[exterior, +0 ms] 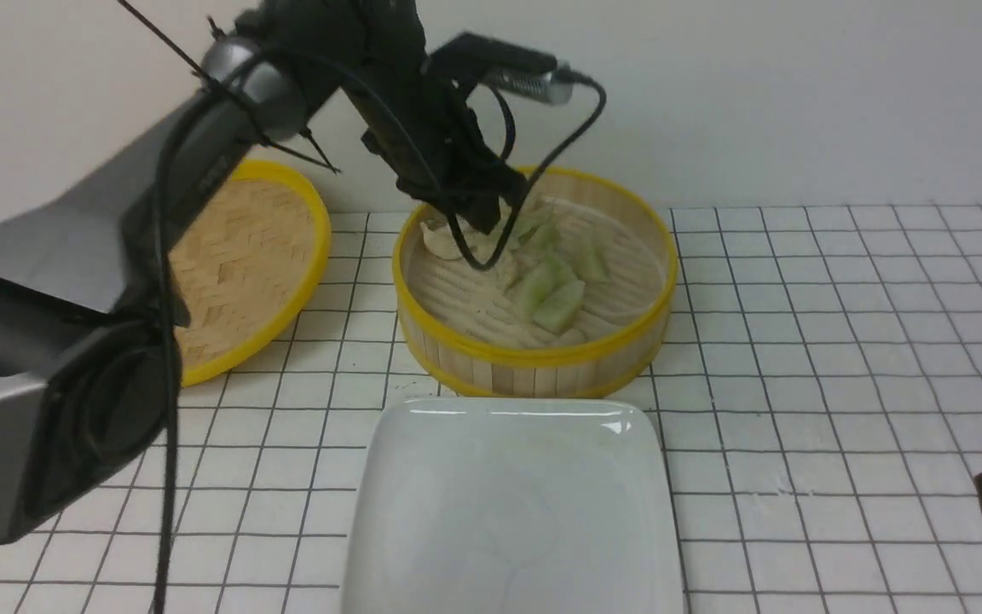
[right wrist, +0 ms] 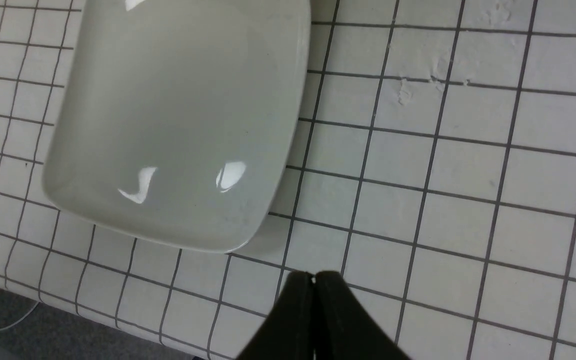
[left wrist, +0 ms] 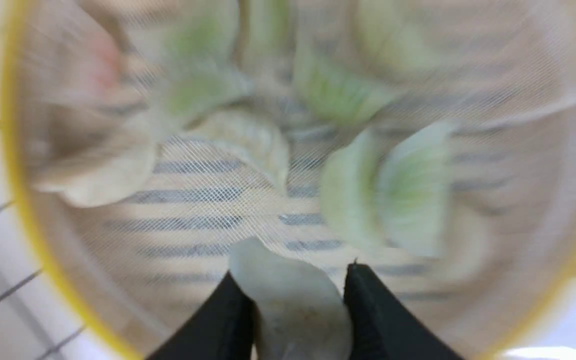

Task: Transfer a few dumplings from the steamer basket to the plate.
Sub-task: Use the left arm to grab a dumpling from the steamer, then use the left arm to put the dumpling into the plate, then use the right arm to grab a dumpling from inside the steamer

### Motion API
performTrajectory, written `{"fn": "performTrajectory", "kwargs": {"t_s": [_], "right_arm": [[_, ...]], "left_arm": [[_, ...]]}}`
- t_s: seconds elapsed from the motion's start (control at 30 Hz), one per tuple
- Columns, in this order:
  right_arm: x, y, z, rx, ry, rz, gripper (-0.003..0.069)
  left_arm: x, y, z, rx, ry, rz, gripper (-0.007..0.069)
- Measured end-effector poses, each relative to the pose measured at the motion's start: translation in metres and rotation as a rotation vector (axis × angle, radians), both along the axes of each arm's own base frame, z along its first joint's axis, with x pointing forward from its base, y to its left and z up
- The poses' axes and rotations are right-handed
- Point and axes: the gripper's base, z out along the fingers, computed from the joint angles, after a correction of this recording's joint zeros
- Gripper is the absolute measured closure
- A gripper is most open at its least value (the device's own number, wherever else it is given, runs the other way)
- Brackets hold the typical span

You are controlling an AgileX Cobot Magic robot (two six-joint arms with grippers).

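Pinching a beige-white dumpling from both sides, the left gripper is rising above the steamer basket, near its far left wall. Its black fingertips press into the dough, and only the tips seem to have it. The other dumplings, among them the pale green dumplings, lie loose on the slatted floor. The plate sits bare just on the near side of the basket. The woven lid rests to the left of the basket.

The right gripper has its jaws pressed together on nothing. It is over the gridded table cover, just off the plate's near right corner and out of the way.

The main risk is the shallow hold. Soft, slick dough could slide out of the fingertips on the way up, dropping back among the others or onto the table cover short of the plate. A harder squeeze could split the skin. The carry must also clear the basket's tall yellow rim, because a low path would knock the dumpling against it. A loop of cable hangs down into the basket and may brush neighbouring dumplings as the arm travels.
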Motion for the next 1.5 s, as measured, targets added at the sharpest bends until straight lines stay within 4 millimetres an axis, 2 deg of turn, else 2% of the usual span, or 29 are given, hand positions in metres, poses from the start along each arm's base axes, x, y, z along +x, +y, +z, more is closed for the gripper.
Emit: {"fn": "performTrajectory", "kwargs": {"t_s": [0.03,0.07,0.13,0.2,0.23,0.33,0.4,0.47,0.57,0.63,0.73,0.8,0.9,0.97,1.07,1.1,1.13,1.17,1.2,1.23,1.3,1.33,1.37,1.43,1.5], "right_arm": [[0.000,0.000,0.000,0.000,0.000,0.000,0.0669],[0.000,0.000,0.000,0.000,0.000,-0.001,0.0669],[0.000,0.000,0.000,0.000,0.000,-0.001,0.0669],[0.000,0.000,0.000,0.000,0.000,-0.001,0.0669],[0.000,0.000,0.000,0.000,0.000,0.001,0.0669],[0.000,0.000,0.000,-0.008,-0.006,0.014,0.0669],[0.000,0.000,0.000,-0.020,-0.017,0.037,0.0669],[0.000,0.000,0.000,-0.024,-0.021,0.046,0.0669],[0.000,0.000,0.000,-0.039,-0.035,0.077,0.0669],[0.000,0.000,0.000,-0.039,-0.039,0.083,0.0669],[0.001,0.000,0.001,-0.039,-0.056,0.081,0.0669],[0.003,0.000,0.002,-0.036,-0.080,0.070,0.0669],[0.007,0.001,0.003,-0.029,-0.099,0.059,0.0669],[0.014,0.001,0.005,-0.025,-0.105,0.053,0.0669],[0.035,0.002,0.014,-0.022,-0.102,0.051,0.0669],[0.037,0.002,0.017,-0.020,-0.109,0.051,0.0669],[0.053,0.003,0.022,-0.015,-0.105,0.050,0.0669],[0.064,0.004,0.024,-0.011,-0.102,0.049,0.0669],[0.076,0.005,0.026,-0.009,-0.097,0.048,0.0669],[0.085,0.006,0.024,-0.010,-0.083,0.051,0.0669],[0.112,0.014,0.025,-0.016,-0.070,0.071,0.0669],[0.114,0.015,0.022,-0.016,-0.061,0.073,0.0669],[0.126,0.021,0.020,-0.021,-0.049,0.085,0.0669],[0.152,0.035,0.013,-0.039,-0.022,0.105,0.0669],[0.178,0.052,0.007,-0.055,-0.011,0.119,0.0666]], "left_arm": [[-0.014,0.004,0.022,-0.028,-0.008,0.016,0.0420],[-0.022,0.004,0.026,-0.037,0.011,0.022,0.0420],[-0.049,0.010,0.046,-0.051,0.028,0.027,0.0420],[-0.073,0.011,0.049,-0.040,0.065,0.013,0.0420],[-0.095,0.011,0.041,-0.018,0.123,-0.006,0.0420],[-0.127,0.005,0.025,0.015,0.209,-0.054,0.0420],[-0.146,-0.003,-0.002,0.068,0.301,-0.102,0.0420],[-0.152,-0.005,-0.016,0.093,0.343,-0.120,0.0420],[-0.160,-0.015,-0.052,0.156,0.436,-0.163,0.0420],[-0.159,-0.019,-0.063,0.169,0.457,-0.168,0.0407],[-0.154,-0.024,-0.081,0.182,0.478,-0.166,0.0337],[-0.149,-0.026,-0.095,0.187,0.479,-0.157,0.0228],[-0.146,-0.028,-0.099,0.186,0.471,-0.146,0.0167],[-0.141,-0.029,-0.093,0.187,0.447,-0.138,0.0162],[-0.135,-0.027,-0.073,0.213,0.395,-0.128,0.0256],[-0.135,-0.027,-0.071,0.215,0.389,-0.129,0.0267],[-0.133,-0.022,-0.054,0.222,0.335,-0.108,0.0384],[-0.133,-0.017,-0.042,0.215,0.305,-0.093,0.0428],[-0.135,-0.012,-0.029,0.207,0.275,-0.077,0.0514],[-0.136,-0.008,-0.021,0.199,0.257,-0.065,0.0554],[-0.146,0.008,0.015,0.155,0.184,-0.029,0.0610],[-0.147,0.010,0.018,0.151,0.178,-0.026,0.0613],[-0.153,0.015,0.030,0.136,0.153,-0.019,0.0622],[-0.176,0.031,0.061,0.097,0.084,-0.008,0.0631],[-0.202,0.046,0.081,0.070,0.040,-0.001,0.0631]]}}
